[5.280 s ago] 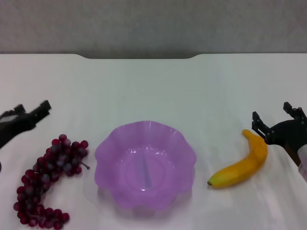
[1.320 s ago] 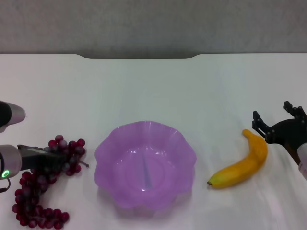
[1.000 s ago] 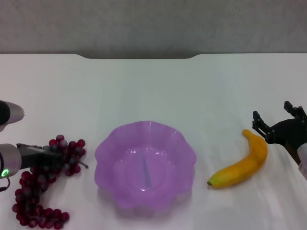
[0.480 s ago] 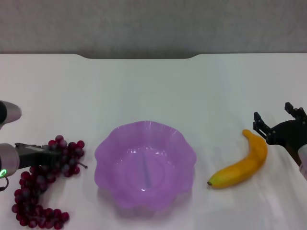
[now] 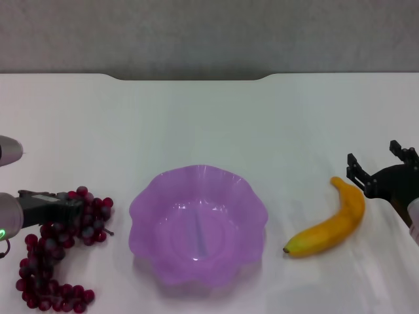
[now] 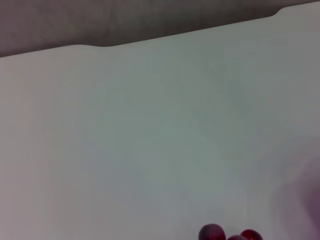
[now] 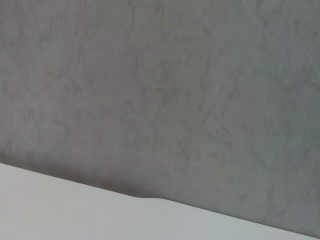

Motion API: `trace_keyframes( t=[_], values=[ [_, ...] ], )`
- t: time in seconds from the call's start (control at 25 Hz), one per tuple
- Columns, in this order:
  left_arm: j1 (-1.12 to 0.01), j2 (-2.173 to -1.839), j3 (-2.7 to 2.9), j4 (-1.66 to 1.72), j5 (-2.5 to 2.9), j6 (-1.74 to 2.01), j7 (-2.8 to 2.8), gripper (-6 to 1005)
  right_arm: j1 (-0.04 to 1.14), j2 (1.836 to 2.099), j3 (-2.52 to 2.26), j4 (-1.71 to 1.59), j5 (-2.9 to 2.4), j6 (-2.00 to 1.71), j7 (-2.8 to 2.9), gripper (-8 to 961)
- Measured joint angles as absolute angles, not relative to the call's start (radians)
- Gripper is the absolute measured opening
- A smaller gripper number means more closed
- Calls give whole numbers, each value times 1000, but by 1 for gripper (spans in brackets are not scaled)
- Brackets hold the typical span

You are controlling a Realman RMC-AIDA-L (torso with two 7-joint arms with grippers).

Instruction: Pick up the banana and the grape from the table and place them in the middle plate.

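The grape (image 5: 46,261), a long dark red bunch, lies on the white table (image 5: 209,124) at the front left. My left gripper (image 5: 71,210) reaches in low from the left, its dark fingers closed in the upper end of the bunch. A few grapes (image 6: 225,233) show in the left wrist view. The middle plate (image 5: 141,206), translucent purple with a wavy rim, stands empty at the front centre. The banana (image 5: 330,229) lies right of it. My right gripper (image 5: 378,162) is open just beyond the banana's far end, apart from it.
The table's notched far edge (image 5: 190,78) runs along a grey wall. White tabletop (image 6: 150,125) fills the left wrist view. The right wrist view shows only the wall (image 7: 160,90) and a strip of table.
My left gripper came down onto the upper end of the grape bunch and has since drawn back a little to the left, pulling the top grapes with it. The right arm has barely moved.
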State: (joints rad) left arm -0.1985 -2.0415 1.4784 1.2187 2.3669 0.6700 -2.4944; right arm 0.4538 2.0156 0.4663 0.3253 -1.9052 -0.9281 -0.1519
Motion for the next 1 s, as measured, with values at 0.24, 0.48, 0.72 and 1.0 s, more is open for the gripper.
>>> trace_keyframes(
  t=[0.24, 0.48, 0.72, 1.0],
  values=[
    [-186, -2041, 1485, 1239, 2367, 667, -2492, 308, 453, 2016, 466, 324, -1905, -928, -152, 889],
    [-174, -2041, 1485, 1261, 2367, 666, -2491, 301, 452, 2016, 466, 324, -1905, -928, -152, 888],
    [-140, -2041, 1495, 1323, 2367, 663, -2491, 292, 452, 2016, 466, 324, -1905, -928, -152, 888],
    [-120, -2041, 1509, 1370, 2369, 655, -2491, 282, 452, 2016, 466, 324, -1905, -928, -152, 888]
  ],
)
